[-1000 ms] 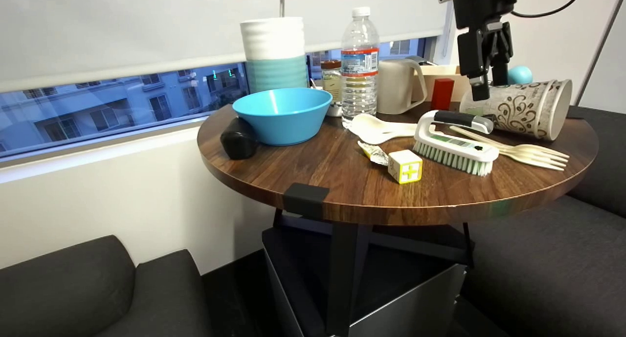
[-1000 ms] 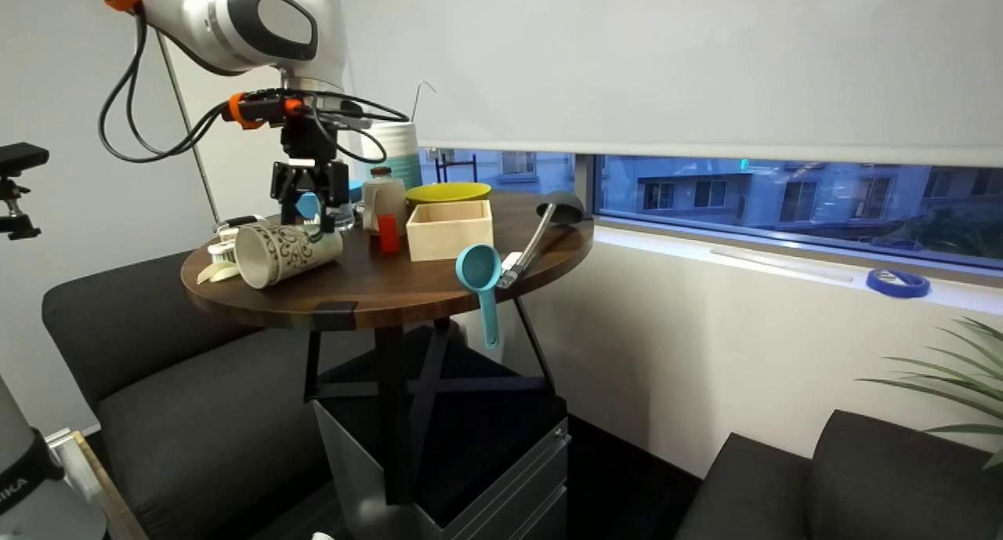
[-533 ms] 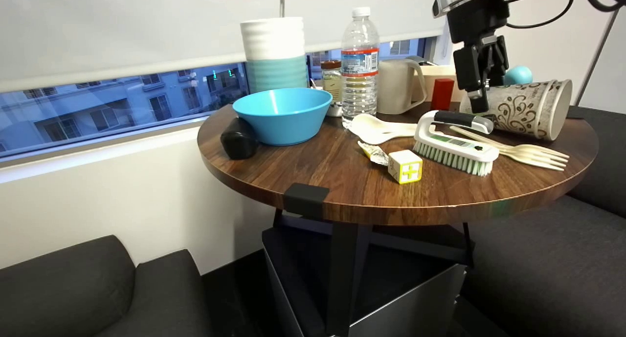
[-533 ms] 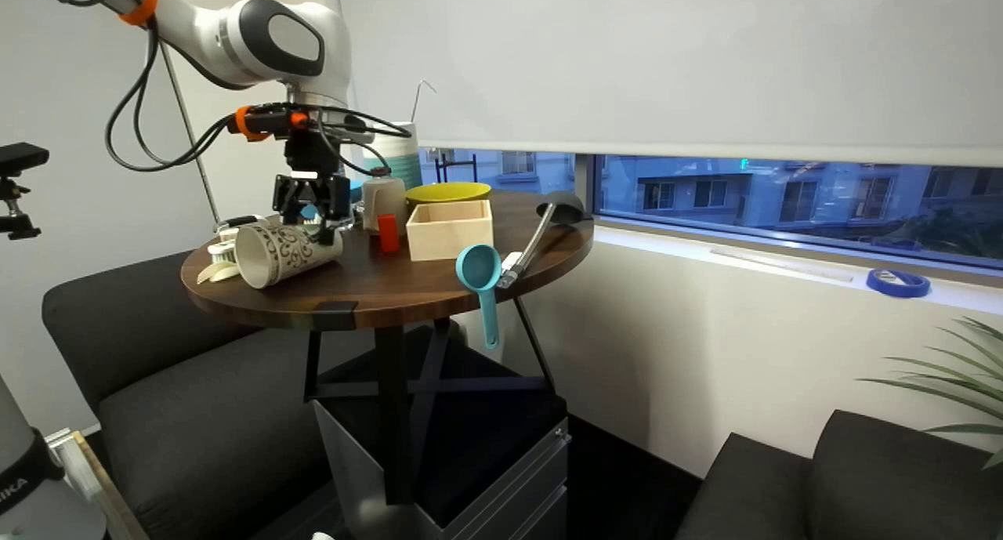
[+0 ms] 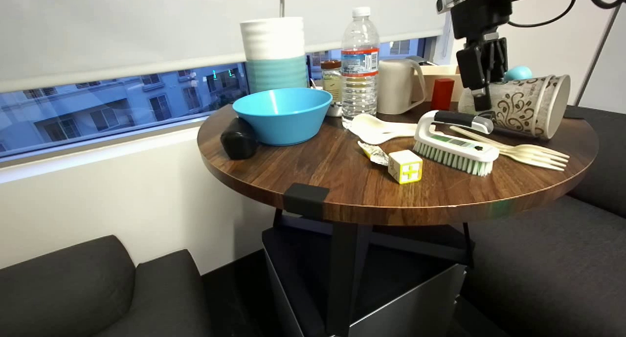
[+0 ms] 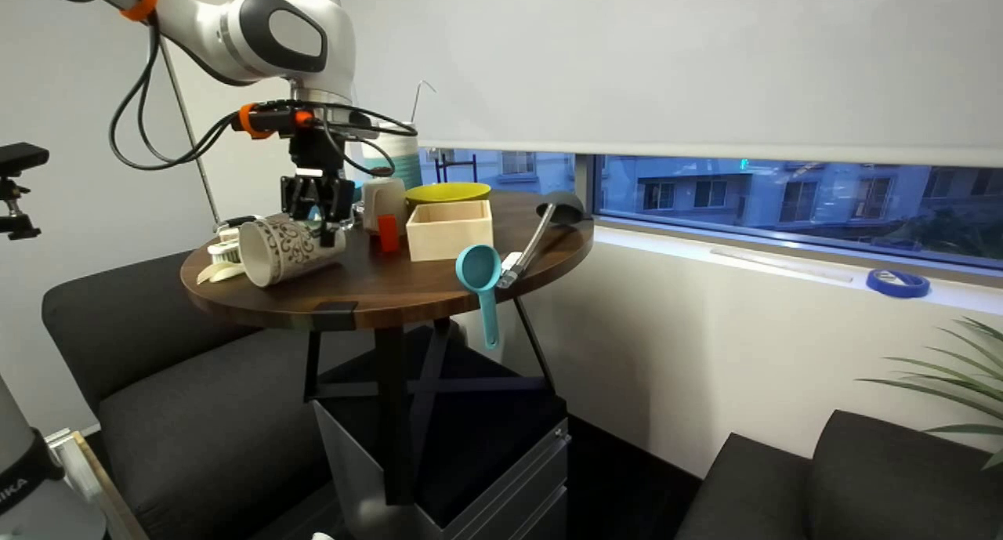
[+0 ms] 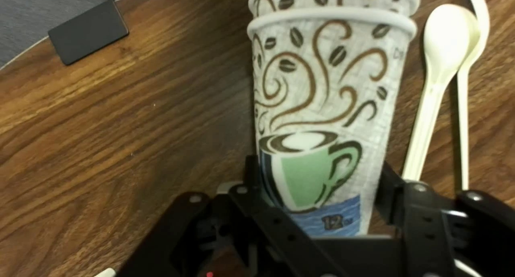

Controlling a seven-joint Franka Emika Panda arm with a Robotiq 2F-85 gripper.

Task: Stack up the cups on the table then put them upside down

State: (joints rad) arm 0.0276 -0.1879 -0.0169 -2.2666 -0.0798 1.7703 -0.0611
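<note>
Gripper (image 7: 320,176) parted to cup width, clamped on nested cups (image 7: 328,96) near base.

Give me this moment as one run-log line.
Cups: nested, on their side | gripper: closed on their base end | pending: turning upside down

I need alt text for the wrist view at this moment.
Two nested, swirl-patterned paper cups lie on their side on a wooden table, rims toward the top of the picture. The gripper straddles their base end; whether it grips them firmly is unclear. Two pale utensils lie to the right of the cups.
</note>
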